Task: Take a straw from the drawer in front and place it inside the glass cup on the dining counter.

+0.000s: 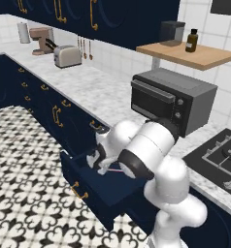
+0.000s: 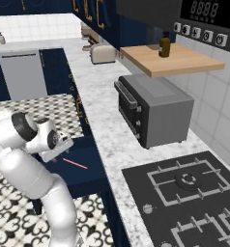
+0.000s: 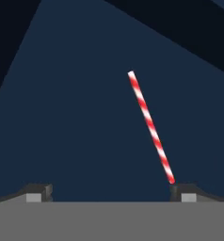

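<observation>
Gripper (image 3: 111, 190) spread wide above the straw (image 3: 150, 126) in the open drawer (image 3: 76, 132). Straw seemingly near one fingertip, off-centre; closing now could flick it aside.

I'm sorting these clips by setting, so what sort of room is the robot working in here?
A rendered home kitchen, most likely. A marble worktop runs along a tiled wall and carries a toaster oven and a gas hob, with a toaster further along and navy cabinets below.
</observation>
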You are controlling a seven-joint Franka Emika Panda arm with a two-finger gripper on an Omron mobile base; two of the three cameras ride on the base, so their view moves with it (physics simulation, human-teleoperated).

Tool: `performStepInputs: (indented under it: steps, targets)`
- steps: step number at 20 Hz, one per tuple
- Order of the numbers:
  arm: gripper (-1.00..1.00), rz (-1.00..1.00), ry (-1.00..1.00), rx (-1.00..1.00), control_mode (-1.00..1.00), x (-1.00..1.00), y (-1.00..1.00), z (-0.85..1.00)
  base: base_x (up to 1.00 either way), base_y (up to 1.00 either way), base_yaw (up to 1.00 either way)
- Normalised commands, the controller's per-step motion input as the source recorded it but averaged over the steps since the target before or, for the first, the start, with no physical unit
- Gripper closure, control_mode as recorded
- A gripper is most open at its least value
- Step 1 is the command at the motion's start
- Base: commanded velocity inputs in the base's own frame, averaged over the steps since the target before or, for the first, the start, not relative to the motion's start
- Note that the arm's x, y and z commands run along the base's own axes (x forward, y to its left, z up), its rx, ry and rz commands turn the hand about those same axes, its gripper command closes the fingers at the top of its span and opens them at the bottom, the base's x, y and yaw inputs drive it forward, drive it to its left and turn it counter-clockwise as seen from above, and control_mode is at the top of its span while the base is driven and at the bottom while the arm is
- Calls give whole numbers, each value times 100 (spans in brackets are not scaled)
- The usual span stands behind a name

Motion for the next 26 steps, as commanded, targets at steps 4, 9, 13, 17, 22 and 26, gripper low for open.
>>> performStepInputs:
  steps: [4, 9, 13, 17, 22, 26]
  targets:
    - [-100, 14, 12, 2, -100, 65, -7, -60, 0, 0, 0]
    - [-100, 5, 14, 3, -100, 64, 5, -25, 0, 0, 0]
    - [-100, 0, 4, 9, -100, 49, 17, 23, 0, 0, 0]
    - [-100, 0, 0, 10, -100, 49, 23, 80, 0, 0, 0]
    - [-100, 0, 2, 9, -100, 9, 47, 100, 0, 0, 0]
    - [-100, 0, 0, 6, -100, 6, 52, 100, 0, 0, 0]
